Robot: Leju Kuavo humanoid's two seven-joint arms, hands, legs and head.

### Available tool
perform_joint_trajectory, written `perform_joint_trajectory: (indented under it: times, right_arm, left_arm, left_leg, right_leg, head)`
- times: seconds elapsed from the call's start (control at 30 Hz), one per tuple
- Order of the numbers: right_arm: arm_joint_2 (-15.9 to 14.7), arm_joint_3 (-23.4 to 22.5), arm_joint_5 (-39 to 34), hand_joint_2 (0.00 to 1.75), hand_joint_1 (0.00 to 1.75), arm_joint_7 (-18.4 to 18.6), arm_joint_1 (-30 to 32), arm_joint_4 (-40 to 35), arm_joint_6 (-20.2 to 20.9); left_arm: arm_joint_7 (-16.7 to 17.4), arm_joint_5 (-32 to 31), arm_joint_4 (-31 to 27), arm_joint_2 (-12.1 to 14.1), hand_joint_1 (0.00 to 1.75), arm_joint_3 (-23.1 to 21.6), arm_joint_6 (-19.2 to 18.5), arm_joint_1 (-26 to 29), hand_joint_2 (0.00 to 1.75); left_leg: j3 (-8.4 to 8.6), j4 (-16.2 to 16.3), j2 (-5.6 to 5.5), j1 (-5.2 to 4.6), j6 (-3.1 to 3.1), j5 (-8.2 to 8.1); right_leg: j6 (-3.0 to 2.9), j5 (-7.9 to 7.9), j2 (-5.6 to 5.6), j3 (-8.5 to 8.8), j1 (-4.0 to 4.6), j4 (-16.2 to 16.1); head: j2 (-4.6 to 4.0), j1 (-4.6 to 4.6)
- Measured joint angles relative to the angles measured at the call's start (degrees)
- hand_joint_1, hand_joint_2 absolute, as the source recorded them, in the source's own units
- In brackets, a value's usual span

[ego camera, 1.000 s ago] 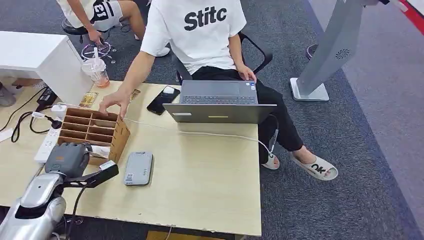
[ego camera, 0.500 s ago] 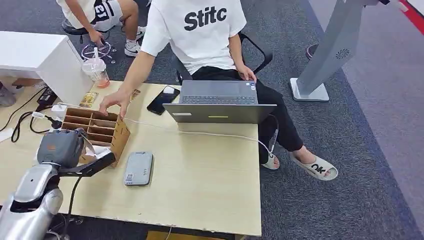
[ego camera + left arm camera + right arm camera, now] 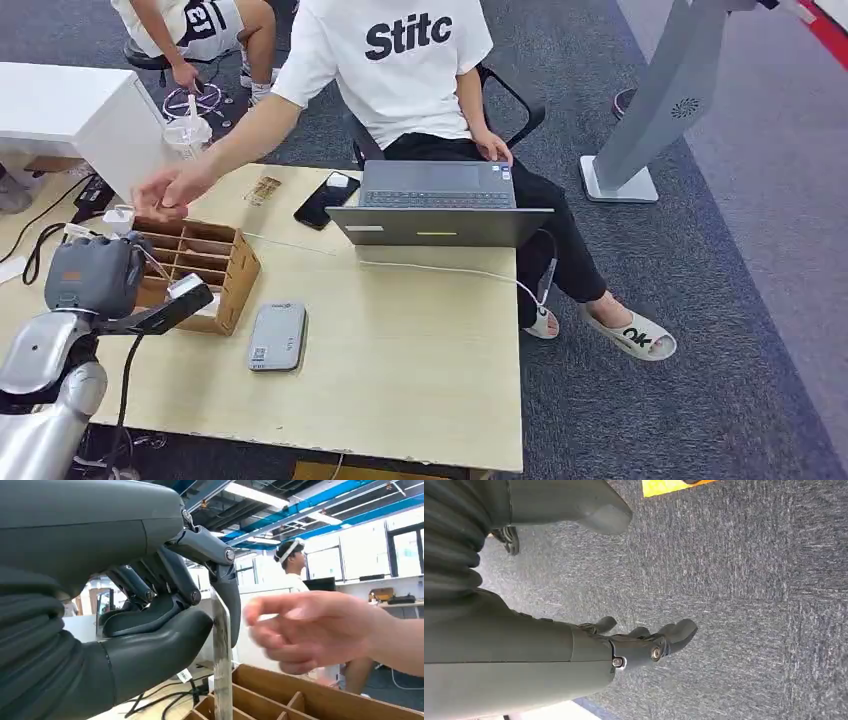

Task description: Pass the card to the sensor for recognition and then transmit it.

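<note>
The left robot hand (image 3: 88, 276) rises clear of the wooden organizer (image 3: 195, 273), thumb and finger pinching the card (image 3: 221, 670) edge-on just above its slots. The person's hand (image 3: 165, 190) lifts off the organizer's rim too. Card is extracted; next I'd expect the grey sensor (image 3: 277, 337) beside the organizer. The right robot hand (image 3: 644, 642) hangs spread over the carpet.

On the table (image 3: 420, 370), the divided box (image 3: 205, 265) sits at the left, the sensor (image 3: 277, 337) just right of its front corner. The laptop (image 3: 438, 207) stands behind, a phone (image 3: 326, 199) to its left.
</note>
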Motion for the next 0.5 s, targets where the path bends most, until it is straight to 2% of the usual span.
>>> perform_joint_trajectory:
  times: [0.27,0.5]
  right_arm:
    - [0.00,-0.02,0.09,1.75,0.00,-0.02,-0.01,0.00,0.00]
    - [0.00,0.00,1.31,1.75,0.00,0.15,-0.01,0.00,-0.02]
  left_arm:
    - [-0.68,1.38,-0.46,0.33,1.75,0.72,0.61,-0.83,1.75]
    - [0.22,3.82,1.07,2.73,1.75,5.61,0.11,-9.13,1.75]
  left_leg:
    - [-0.01,0.00,0.00,0.02,0.00,0.00]
    - [-0.01,0.00,0.00,0.05,-0.03,0.03]
  right_leg:
    - [0.00,0.00,0.00,-0.01,0.02,0.01]
    - [-0.01,0.01,0.00,-0.02,0.04,0.04]
  head:
    - [0.00,0.02]
    - [0.00,0.00]
